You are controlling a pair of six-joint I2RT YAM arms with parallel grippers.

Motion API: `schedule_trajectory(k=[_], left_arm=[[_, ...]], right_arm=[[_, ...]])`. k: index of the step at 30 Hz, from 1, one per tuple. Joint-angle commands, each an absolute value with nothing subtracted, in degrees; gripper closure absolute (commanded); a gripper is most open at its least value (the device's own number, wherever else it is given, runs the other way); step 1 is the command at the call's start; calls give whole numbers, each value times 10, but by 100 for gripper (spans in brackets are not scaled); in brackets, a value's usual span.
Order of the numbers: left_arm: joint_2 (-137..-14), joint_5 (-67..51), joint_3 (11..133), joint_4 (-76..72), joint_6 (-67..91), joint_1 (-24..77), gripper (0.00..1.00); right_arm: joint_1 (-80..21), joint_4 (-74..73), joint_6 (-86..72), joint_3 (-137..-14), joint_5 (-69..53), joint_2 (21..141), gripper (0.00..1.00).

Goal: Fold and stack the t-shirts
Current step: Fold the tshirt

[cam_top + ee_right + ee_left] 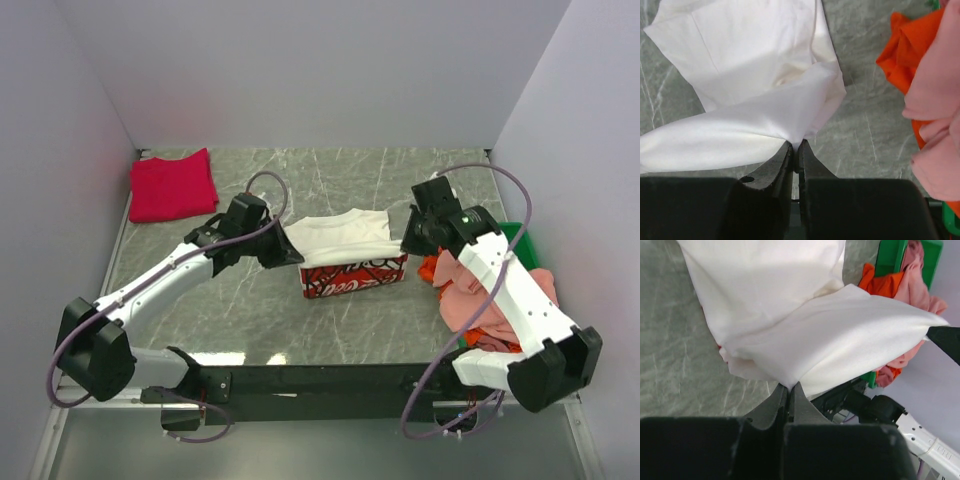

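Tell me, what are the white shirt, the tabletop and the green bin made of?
The white shirt: soft, mostly matte cloth, likely cotton; it creases and drapes in folds. The tabletop: grey, veined like marble, faint sheen; stone or printed laminate, cannot tell. The green bin: smooth and rigid with straight edges, probably plastic.

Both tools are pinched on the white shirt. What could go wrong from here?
1. The left tool and right tool each pinch only a thin edge of the white cloth t-shirt with red print; it could slip and the fold collapse.
2. The right arm passes over the salmon-pink t-shirt and orange t-shirt heaped at the green plastic bin; moving it might drag them out.
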State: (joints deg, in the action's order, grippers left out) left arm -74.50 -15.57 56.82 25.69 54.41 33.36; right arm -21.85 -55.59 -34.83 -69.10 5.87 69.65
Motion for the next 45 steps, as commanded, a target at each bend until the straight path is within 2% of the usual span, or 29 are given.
schedule_trajectory(k=[1,19,32,38,39,40,41,42,43,45], left_arm=[[-763,-157,605,238,503,305,100],[-966,-267,713,214,428,181,99],[-1095,-316,782,215,416,149,100],[-1125,-296,802,228,421,149,99],[-1127,-292,806,235,420,146,96],[-1124,-287,807,236,424,144,76],[-1121,-279,808,236,424,143,64],[-1110,-263,809,236,425,142,55],[-1105,-251,809,239,425,142,38],[-1084,-235,806,236,423,142,30]], right_arm=[[-200,-530,-322,-747,108,723,100],[-171,-509,-288,-950,121,990,100],[-153,-530,-269,-1047,107,1133,100],[-145,-534,-258,-1072,96,1175,99],[-141,-543,-256,-1078,87,1183,89],[-141,-547,-253,-1096,84,1195,63],[-141,-551,-252,-1105,81,1200,54],[-141,-559,-250,-1113,78,1202,49],[-141,-560,-249,-1123,76,1201,46],[-142,-554,-247,-1125,75,1191,42]])
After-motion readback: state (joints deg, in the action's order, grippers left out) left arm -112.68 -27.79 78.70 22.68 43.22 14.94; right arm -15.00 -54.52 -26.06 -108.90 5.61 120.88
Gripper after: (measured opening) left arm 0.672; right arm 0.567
